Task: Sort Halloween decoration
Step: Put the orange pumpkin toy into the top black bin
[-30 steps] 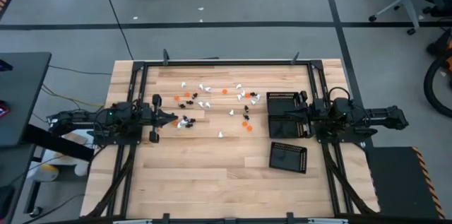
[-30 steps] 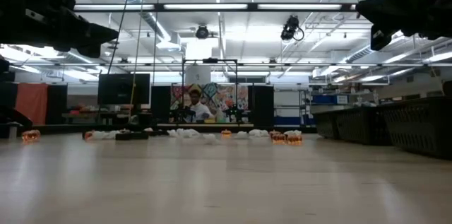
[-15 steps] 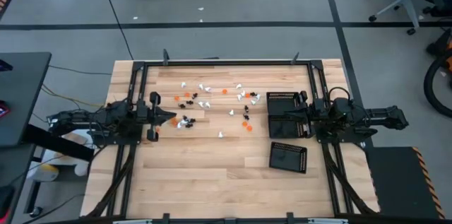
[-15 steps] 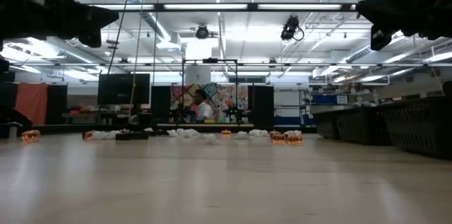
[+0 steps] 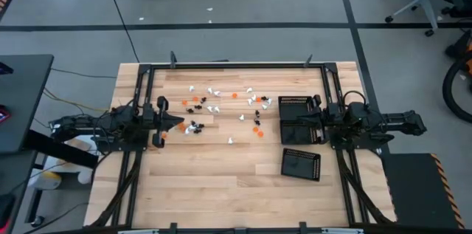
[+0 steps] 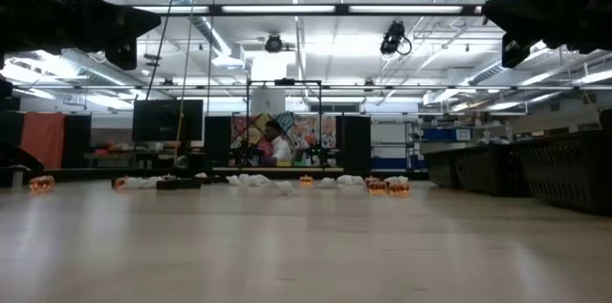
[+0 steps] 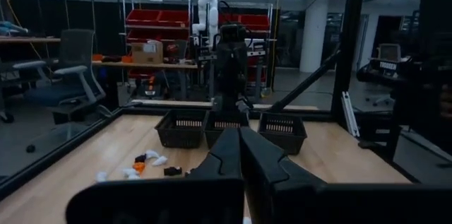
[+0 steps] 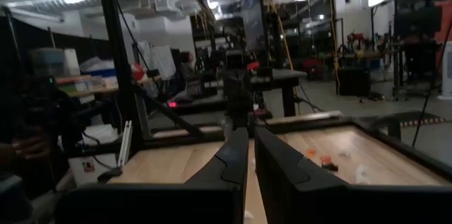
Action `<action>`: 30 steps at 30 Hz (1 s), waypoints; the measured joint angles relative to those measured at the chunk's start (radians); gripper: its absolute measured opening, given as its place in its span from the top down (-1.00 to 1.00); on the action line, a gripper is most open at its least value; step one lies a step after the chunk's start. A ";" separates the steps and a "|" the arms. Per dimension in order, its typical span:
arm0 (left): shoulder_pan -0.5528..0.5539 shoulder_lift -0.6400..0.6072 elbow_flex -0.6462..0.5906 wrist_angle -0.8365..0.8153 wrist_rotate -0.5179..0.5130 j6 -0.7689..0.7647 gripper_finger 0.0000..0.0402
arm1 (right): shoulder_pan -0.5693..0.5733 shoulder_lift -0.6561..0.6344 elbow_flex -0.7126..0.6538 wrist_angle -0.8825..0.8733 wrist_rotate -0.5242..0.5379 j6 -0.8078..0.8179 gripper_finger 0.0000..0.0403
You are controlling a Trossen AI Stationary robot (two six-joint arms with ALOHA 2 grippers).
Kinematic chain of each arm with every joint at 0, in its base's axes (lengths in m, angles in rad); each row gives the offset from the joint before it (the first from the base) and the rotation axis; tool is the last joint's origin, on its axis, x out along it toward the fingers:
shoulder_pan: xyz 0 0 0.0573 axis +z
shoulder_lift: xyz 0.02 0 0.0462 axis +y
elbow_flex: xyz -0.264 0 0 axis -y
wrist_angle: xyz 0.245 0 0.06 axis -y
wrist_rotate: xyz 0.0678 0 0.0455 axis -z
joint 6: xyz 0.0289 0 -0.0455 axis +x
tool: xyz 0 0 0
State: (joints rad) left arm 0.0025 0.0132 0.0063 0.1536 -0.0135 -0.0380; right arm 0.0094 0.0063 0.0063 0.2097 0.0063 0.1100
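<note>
The Halloween decoration (image 5: 221, 108) is a scatter of tiny white, orange and black pieces lying on the wooden table between the two arms; some of them show in the left wrist view (image 7: 145, 164) and the right wrist view (image 8: 326, 162). My left gripper (image 5: 179, 124) hovers shut above the table's left side, just short of the nearest pieces, and points level toward the right. Its shut fingers show in its own wrist view (image 7: 239, 139). My right gripper (image 5: 299, 119) hovers shut at the right side over the black trays, pointing left (image 8: 248, 139). Neither holds anything.
Three black perforated trays stand at the right: two side by side under the right gripper (image 5: 293, 107) (image 5: 308, 135) and one apart nearer the front (image 5: 301, 164). A black frame (image 5: 236, 65) rims the table. Bare wood lies along the near half.
My left gripper has tipped its fingers upward a little without leaving its place; in the low view its dark tip now sits higher. The pieces and the right arm have stayed where they were.
</note>
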 joint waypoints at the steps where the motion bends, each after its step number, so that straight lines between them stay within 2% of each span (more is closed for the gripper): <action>1: 0.000 0.000 0.000 0.002 0.000 0.000 1.00 | 0.000 0.000 0.000 0.014 0.000 0.000 0.83; 5: 0.000 0.000 0.000 0.007 -0.029 0.000 1.00 | 0.000 0.000 0.000 0.081 0.006 -0.013 0.83; 7: 0.000 0.000 0.000 0.006 -0.100 0.000 1.00 | -0.004 0.000 0.000 0.101 0.046 -0.017 0.83; 13: 0.001 0.000 0.000 0.012 -0.371 0.030 1.00 | -0.031 0.000 0.000 0.185 0.266 0.001 0.83; 15: 0.001 0.000 0.000 0.033 -0.408 0.100 1.00 | -0.041 0.000 0.000 0.245 0.304 -0.072 0.83; 19: 0.001 0.000 0.000 0.065 -0.412 0.241 1.00 | -0.059 0.000 0.000 0.406 0.314 -0.330 0.83; 22: 0.001 0.000 0.000 0.054 -0.447 0.287 1.00 | -0.066 0.000 0.000 0.486 0.315 -0.396 0.83; 24: 0.001 0.000 0.000 0.041 -0.514 0.197 1.00 | -0.066 0.000 0.000 0.487 0.342 -0.394 0.83; 26: 0.001 0.000 0.000 0.025 -0.582 0.063 1.00 | -0.066 0.000 0.000 0.465 0.381 -0.317 0.83; 30: 0.001 0.000 0.000 -0.041 -0.597 -0.143 1.00 | -0.067 0.000 0.000 0.422 0.449 -0.120 0.83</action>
State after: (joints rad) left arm 0.0036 0.0132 0.0063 0.1124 -0.6105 -0.1808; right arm -0.0574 0.0063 0.0063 0.6320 0.4554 -0.0097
